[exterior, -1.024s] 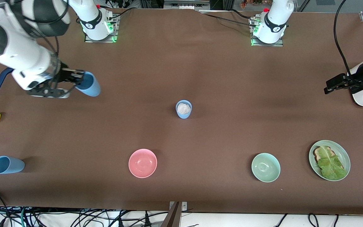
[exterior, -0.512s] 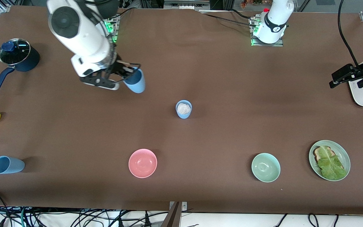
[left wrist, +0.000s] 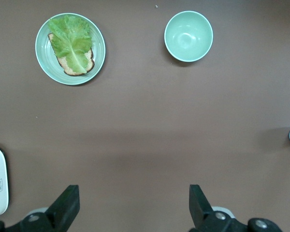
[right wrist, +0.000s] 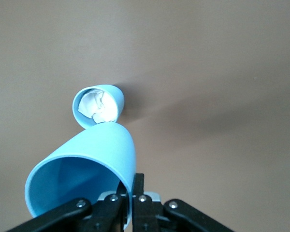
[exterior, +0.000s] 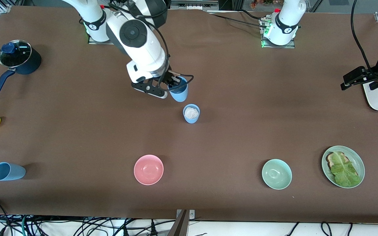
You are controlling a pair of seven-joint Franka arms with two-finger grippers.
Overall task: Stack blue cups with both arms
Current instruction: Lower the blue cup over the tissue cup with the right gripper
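Now, right tool (exterior: pixel 172 86): pinching carried blue cup (exterior: pixel 179 93) by rim, tilted, over surface (exterior: pixel 241 98) just beside filled blue cup (exterior: pixel 191 113)
Third blue cup (exterior: pixel 8 171): lying sideways, near edge, right arm's end
Left tool (left wrist: pixel 133 208): spread, waiting

Brown tabletop (exterior: pixel 241 137); tangled black cables (exterior: pixel 77 226) along its edge.

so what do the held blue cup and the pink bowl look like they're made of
Blue cup, pinched at its rim in the shut right gripper: probably matte plastic; even light-blue colour, thin wall, no glare in the right wrist view. Pink bowl: glossier, with soft highlights inside; glazed ceramic or smooth plastic, the look leaves it open.
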